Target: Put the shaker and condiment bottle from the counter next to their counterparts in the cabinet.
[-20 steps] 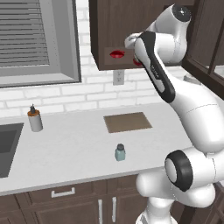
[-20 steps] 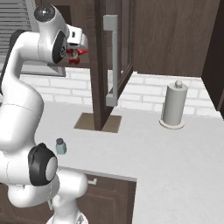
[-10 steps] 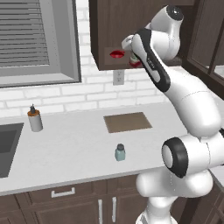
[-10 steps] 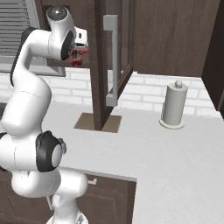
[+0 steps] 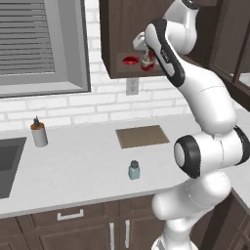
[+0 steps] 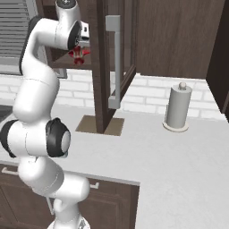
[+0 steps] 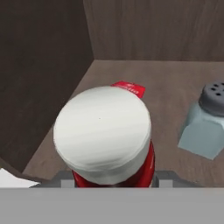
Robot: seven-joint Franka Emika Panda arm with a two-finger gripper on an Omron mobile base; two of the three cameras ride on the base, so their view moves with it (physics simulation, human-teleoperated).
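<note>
Left base view, from nine o'clock round to three. At nine o'clock a grey pump dispenser [image 5: 38, 134] stands on the counter [image 5: 83, 166]. Near six o'clock of centre the shaker [image 5: 134, 170] waits upright, just short of the brown mat [image 5: 142, 136]; I have not collected it yet. At twelve o'clock, under the cabinet [image 5: 122, 29], the low red item [image 5: 129, 60] lies on the shelf, and just beside it, toward one o'clock, I see the condiment bottle [image 5: 146, 59] in my gripper [image 5: 145, 57].

Compared with a second ago, I have swung the arm leftward and carried the bottle from the cabinet's mouth onto the shelf line, closer to the red item. I judge the first placement nearly complete: lower, release, withdraw.

Right base view: at eleven o'clock the bottle [image 6: 78, 53] hangs below the wrist, left of the open cabinet door [image 6: 103, 67]; a paper towel holder [image 6: 177, 108] stands at three o'clock.

Hand view: the bottle's white cap [image 7: 102, 132] dominates six o'clock, the jaws narrowed on the red body beneath it. The red item [image 7: 129, 88] peeks out at twelve o'clock; the counterpart shaker [image 7: 204, 127] sits at three o'clock, apart.
</note>
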